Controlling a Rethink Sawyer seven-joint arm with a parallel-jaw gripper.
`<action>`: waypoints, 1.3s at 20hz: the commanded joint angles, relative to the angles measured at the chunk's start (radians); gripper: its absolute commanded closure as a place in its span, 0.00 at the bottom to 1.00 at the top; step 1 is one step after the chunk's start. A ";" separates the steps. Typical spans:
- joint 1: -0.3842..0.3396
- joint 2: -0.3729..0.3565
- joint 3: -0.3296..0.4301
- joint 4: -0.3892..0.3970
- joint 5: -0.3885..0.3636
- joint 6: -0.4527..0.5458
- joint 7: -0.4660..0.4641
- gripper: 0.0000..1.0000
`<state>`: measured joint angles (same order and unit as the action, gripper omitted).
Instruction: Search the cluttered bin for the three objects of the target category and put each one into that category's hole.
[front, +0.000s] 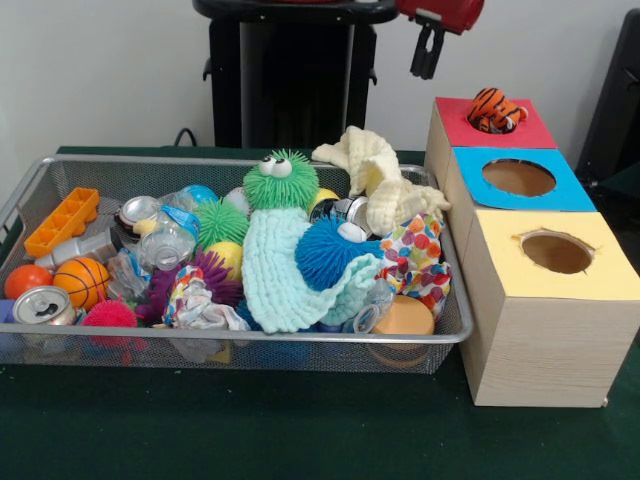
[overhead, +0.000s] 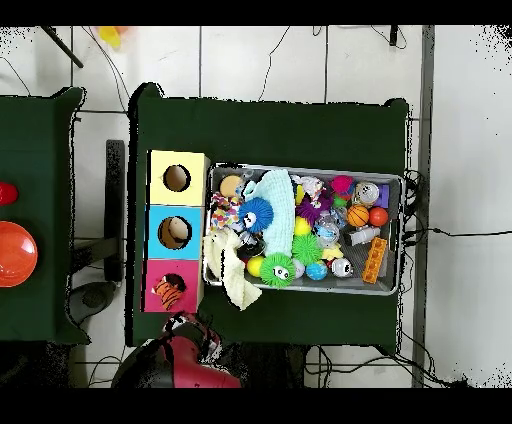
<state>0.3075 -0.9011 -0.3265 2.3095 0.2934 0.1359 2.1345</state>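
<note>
green felt table, wire-mesh bin of spiky balls, gripper state closed and empty

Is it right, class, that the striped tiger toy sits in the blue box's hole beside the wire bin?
No. The tiger toy sits in the red box's hole, not the blue one. The front view shows it, and it is beside the wire bin.

No legible text, labels or numbers anywhere.
</note>
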 joint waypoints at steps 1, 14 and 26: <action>-0.016 -0.018 0.027 -0.116 -0.031 0.123 0.080 1.00; 0.028 -0.036 0.094 -0.134 0.052 0.156 0.183 1.00; 0.058 -0.027 0.118 -0.111 0.097 0.130 0.204 1.00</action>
<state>0.3695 -0.9433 -0.3262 2.2565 0.3302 0.2112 2.1345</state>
